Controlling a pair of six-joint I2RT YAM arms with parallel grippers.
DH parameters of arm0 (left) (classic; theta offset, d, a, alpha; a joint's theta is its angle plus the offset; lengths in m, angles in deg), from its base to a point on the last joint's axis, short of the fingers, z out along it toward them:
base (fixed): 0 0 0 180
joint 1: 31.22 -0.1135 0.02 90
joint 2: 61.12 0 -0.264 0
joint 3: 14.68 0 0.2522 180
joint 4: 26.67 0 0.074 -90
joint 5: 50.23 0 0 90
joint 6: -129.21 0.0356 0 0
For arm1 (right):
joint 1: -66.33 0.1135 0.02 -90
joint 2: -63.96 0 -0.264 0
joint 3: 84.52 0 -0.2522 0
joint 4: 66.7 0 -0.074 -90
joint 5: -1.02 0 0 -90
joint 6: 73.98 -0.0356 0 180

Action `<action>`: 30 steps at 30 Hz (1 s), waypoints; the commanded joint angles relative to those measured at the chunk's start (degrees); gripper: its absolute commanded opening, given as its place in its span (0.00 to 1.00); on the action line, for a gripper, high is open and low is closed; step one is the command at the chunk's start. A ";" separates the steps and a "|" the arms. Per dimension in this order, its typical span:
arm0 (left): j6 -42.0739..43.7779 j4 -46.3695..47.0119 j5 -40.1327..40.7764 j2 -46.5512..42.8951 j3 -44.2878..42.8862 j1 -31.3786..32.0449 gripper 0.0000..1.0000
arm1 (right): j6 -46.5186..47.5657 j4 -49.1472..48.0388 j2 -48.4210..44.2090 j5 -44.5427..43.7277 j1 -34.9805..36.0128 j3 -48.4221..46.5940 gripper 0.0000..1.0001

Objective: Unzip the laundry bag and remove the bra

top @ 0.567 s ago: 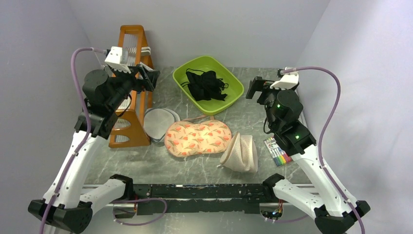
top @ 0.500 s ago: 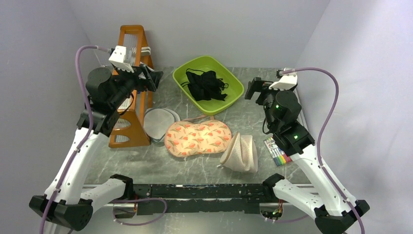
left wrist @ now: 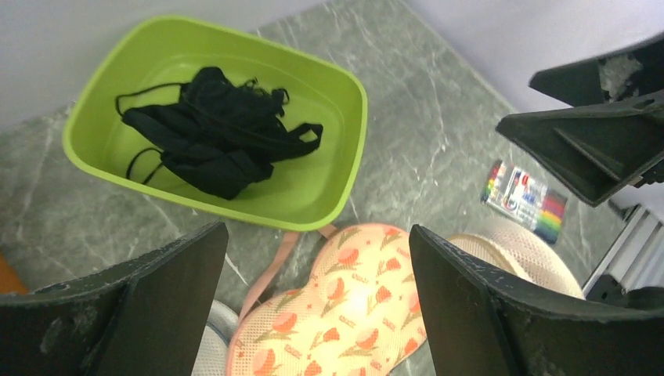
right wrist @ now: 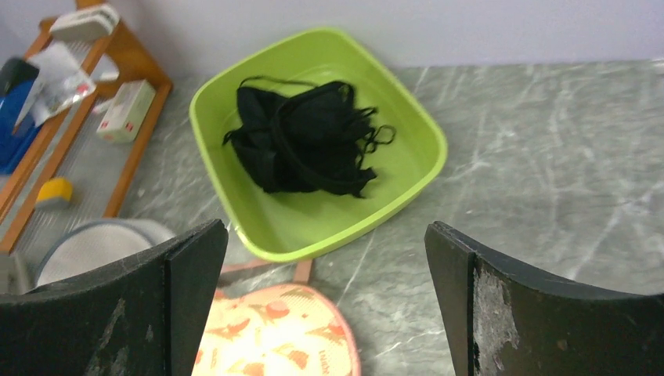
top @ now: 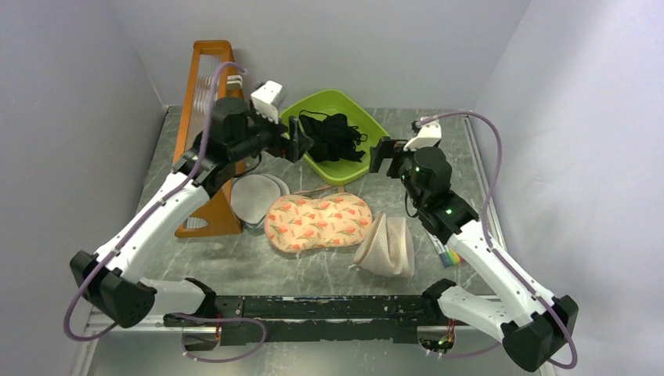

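Note:
The laundry bag [top: 319, 222] lies flat mid-table, printed side up, with a pink strap trailing toward the tub. It also shows in the left wrist view [left wrist: 352, 313] and the right wrist view [right wrist: 274, 337]. It looks shut. The bra is hidden. My left gripper [top: 300, 146] hangs open and empty above the tub's left edge, behind the bag [left wrist: 317, 235]. My right gripper [top: 382, 155] hangs open and empty right of the tub, above the bag's far right end [right wrist: 326, 231]. Neither touches the bag.
A green tub [top: 371, 159] holding black strappy garments [top: 333, 135] stands behind the bag. A plain beige mesh pouch [top: 387, 244] lies right of the bag, a round grey-white mesh disc [top: 254, 196] left of it. An orange rack [top: 205, 215] stands far left. A marker pack [top: 449, 255] lies at the right.
My left arm has swung right from the rack to the tub's left edge. My right gripper has moved left toward the tub. The bag has not moved.

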 commanded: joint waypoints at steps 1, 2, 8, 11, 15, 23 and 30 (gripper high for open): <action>4.56 -7.29 7.63 4.16 -4.25 4.95 0.96 | -2.17 -3.18 2.98 10.01 0.59 1.63 1.00; 4.90 -8.32 9.60 5.15 -4.89 5.91 0.95 | -2.68 -3.52 3.85 11.96 0.66 2.05 1.00; 3.36 -10.62 20.27 8.05 -5.80 8.88 0.93 | -7.18 -9.67 9.66 32.88 0.99 7.28 1.00; 1.85 -8.57 22.38 6.67 -4.11 9.12 0.94 | -9.83 -16.08 11.23 42.16 1.89 12.64 1.00; -0.58 -3.82 23.37 3.69 0.23 9.10 0.97 | -9.59 -14.73 13.65 44.49 3.33 15.35 1.00; -4.64 -2.77 18.27 5.67 3.46 9.10 0.98 | -8.80 -5.74 18.62 37.52 3.38 17.56 1.00; -10.20 0.81 8.19 8.87 8.67 9.18 1.00 | -13.22 2.17 15.55 14.66 1.82 18.79 1.00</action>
